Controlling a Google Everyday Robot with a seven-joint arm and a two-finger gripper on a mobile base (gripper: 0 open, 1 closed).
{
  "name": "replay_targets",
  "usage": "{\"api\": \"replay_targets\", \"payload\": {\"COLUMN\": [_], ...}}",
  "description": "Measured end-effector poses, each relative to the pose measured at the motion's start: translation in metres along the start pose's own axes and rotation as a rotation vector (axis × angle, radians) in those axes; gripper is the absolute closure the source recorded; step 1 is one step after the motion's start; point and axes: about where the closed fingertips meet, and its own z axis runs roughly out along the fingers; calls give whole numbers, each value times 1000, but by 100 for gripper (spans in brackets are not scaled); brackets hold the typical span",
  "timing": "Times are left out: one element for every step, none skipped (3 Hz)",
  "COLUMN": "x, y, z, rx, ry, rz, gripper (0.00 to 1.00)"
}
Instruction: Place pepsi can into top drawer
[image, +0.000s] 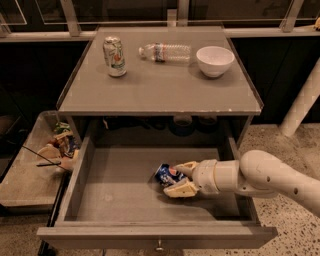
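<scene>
The pepsi can, dark blue with red-and-white marks, lies tilted on the flat grey bottom of the open top drawer, right of its middle. My gripper reaches into the drawer from the right on a white arm. Its two tan fingers sit on either side of the can's right end but no longer hold it. The can rests at or just above the drawer floor. The drawer's small metal knob shows on its front.
On the cabinet top stand a green-and-white can, a clear plastic bottle lying down, and a white bowl. A low tray with snack packets sits at the left of the drawer. A white post stands at right.
</scene>
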Motion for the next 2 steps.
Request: {"api": "replay_targets", "payload": {"x": [0,0], "y": [0,0], "z": [0,0], "rx": [0,0], "ry": [0,0], "rz": [0,0], "gripper": [0,0]}}
